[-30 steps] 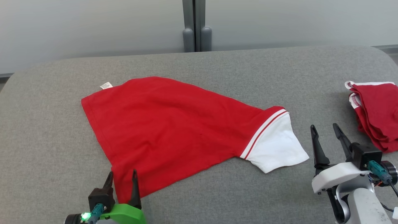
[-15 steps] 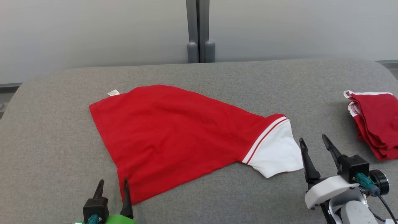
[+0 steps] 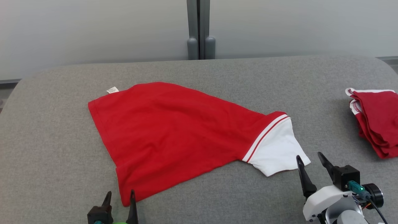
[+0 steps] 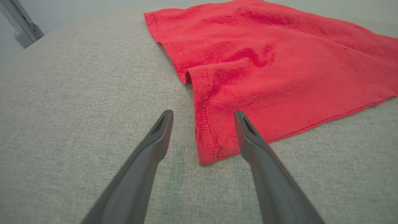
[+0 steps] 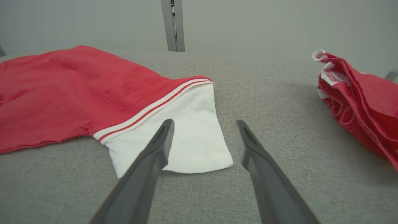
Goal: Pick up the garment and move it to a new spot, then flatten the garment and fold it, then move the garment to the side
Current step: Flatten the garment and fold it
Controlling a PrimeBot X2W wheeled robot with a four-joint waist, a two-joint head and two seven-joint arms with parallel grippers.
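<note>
Because the red knit garment (image 3: pixel 174 133) lies limp on the grey fabric table (image 3: pixel 56 161), we judge it light, floppy. Spread left gripper (image 3: pixel 120 193) faces its hem corner (image 4: pixel 205 155), spread right gripper (image 3: pixel 309 155) its white sleeve (image 3: pixel 276 149): likely holds.

Head overhead, wrists low beside garment (image 3: pixel 174 133)

Left claw (image 3: pixel 120 192): black, tapered. Right claw (image 3: pixel 309 155): white housing (image 3: pixel 323 199), teal connector (image 3: pixel 353 186), black cable (image 3: pixel 378 211).

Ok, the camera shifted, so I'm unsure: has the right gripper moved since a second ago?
Yes. Against the sleeve, the right gripper has drawn back toward the robot and slightly left: its tips, once well past the sleeve's near corner, now flank it.
</note>
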